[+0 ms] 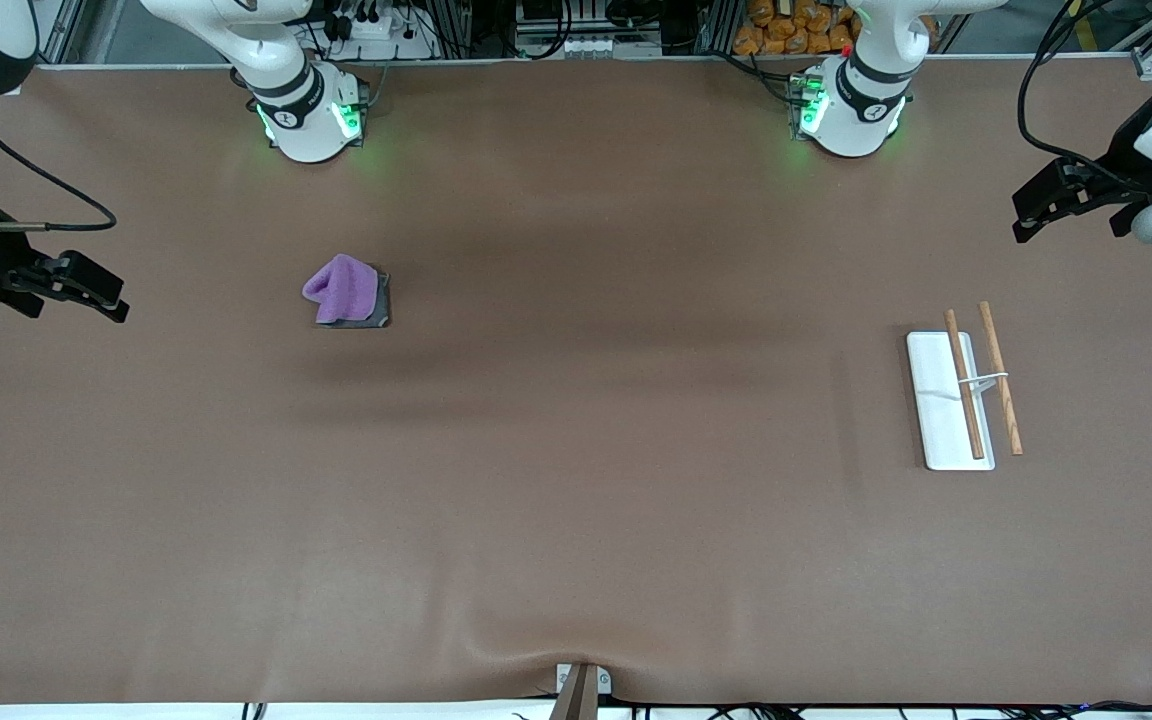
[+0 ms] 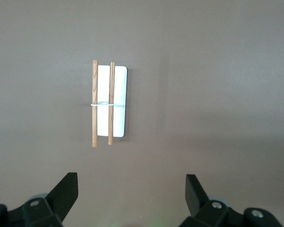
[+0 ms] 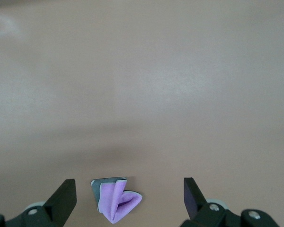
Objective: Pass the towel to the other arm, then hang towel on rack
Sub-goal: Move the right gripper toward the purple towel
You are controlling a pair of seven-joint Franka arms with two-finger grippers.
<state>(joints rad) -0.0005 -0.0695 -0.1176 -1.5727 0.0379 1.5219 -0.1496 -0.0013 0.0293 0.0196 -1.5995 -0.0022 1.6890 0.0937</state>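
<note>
A folded purple towel (image 1: 341, 291) lay on the brown counter (image 1: 576, 480) toward the right arm's end, near the right hand (image 3: 128, 201), whose fingers were spread above it, likely to pick it up. The left hand (image 2: 131, 201), also spread, waited over the counter near the rack (image 1: 964, 396).

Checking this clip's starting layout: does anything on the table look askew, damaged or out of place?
Nothing stands out. The crumpled purple-and-grey cloth towel lies toward the right arm's end, and the white-based rack with two wooden rods stands upright toward the left arm's end. The left gripper and right gripper hang open, empty.
</note>
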